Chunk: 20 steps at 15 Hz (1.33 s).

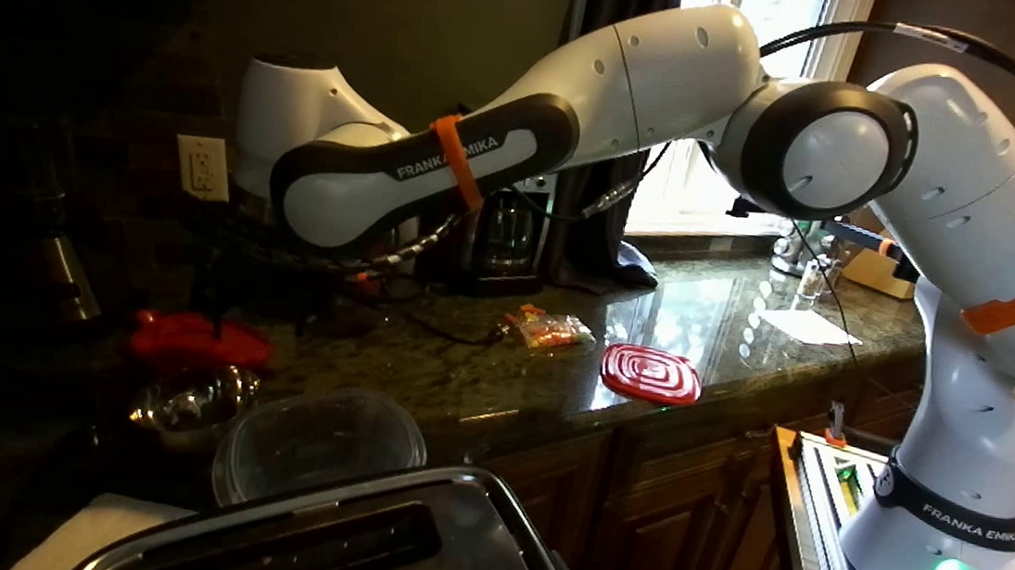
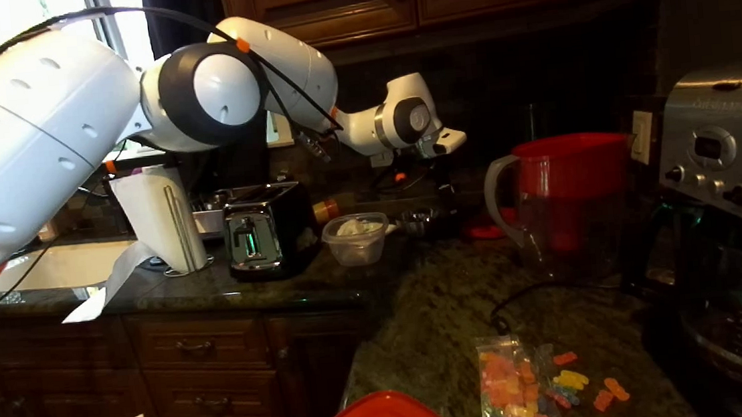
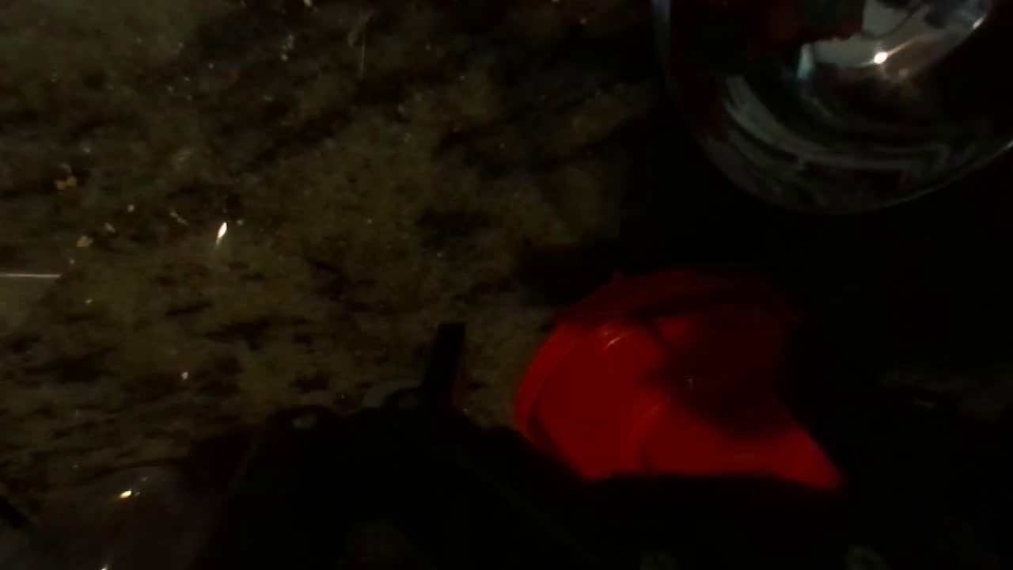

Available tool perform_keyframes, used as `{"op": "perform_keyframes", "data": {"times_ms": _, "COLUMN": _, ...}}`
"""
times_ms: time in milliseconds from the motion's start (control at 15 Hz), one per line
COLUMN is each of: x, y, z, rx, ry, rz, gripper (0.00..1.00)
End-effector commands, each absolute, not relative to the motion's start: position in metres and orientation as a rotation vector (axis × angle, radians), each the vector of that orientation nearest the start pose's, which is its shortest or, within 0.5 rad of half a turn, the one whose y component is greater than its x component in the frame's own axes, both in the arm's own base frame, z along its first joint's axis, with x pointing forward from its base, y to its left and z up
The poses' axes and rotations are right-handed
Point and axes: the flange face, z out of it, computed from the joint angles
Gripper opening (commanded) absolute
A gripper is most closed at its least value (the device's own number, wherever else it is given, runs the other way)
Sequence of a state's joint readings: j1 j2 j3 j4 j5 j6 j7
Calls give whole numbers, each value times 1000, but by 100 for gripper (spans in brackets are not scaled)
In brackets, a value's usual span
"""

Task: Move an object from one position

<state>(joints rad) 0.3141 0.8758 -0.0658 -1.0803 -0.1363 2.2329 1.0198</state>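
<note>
- The gripper [image 1: 259, 331] hangs at the red piece [image 1: 185, 346], fingers parted and, as far as the gloom shows, holding nothing; whether a finger touches it, I cannot tell.
- The red piece lies on the counter [image 1: 425, 368] beneath the gripper, near the bowl [image 1: 196, 404] but apart from it in the wrist view.
- Step in hand, I judge: lining up the grasp; the carry is not yet begun.
- Next move likely calls for bracketing an edge, squeezing, then lifting straight up, clear of bowl and pitcher [image 2: 569, 167].
</note>
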Motion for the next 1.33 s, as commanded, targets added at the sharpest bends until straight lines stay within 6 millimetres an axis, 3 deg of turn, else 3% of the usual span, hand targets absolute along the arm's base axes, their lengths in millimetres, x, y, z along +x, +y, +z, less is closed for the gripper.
{"op": "perform_keyframes", "data": {"times_ms": 0, "x": 789, "y": 191, "z": 312, "rx": -2855, "ry": 1087, "rz": -439, "gripper": 100}}
{"op": "perform_keyframes", "data": {"times_ms": 200, "x": 797, "y": 176, "z": 302, "rx": -2840, "ry": 1151, "rz": -443, "gripper": 100}}
{"op": "perform_keyframes", "data": {"times_ms": 333, "x": 802, "y": 172, "z": 294, "rx": -2833, "ry": 1175, "rz": -467, "gripper": 76}}
{"op": "perform_keyframes", "data": {"times_ms": 467, "x": 804, "y": 172, "z": 287, "rx": -2827, "ry": 1189, "rz": -477, "gripper": 58}}
{"op": "perform_keyframes", "data": {"times_ms": 933, "x": 804, "y": 176, "z": 278, "rx": -2847, "ry": 1224, "rz": -447, "gripper": 5}}
{"op": "perform_keyframes", "data": {"times_ms": 1267, "x": 806, "y": 174, "z": 298, "rx": -2819, "ry": 1230, "rz": -470, "gripper": 0}}
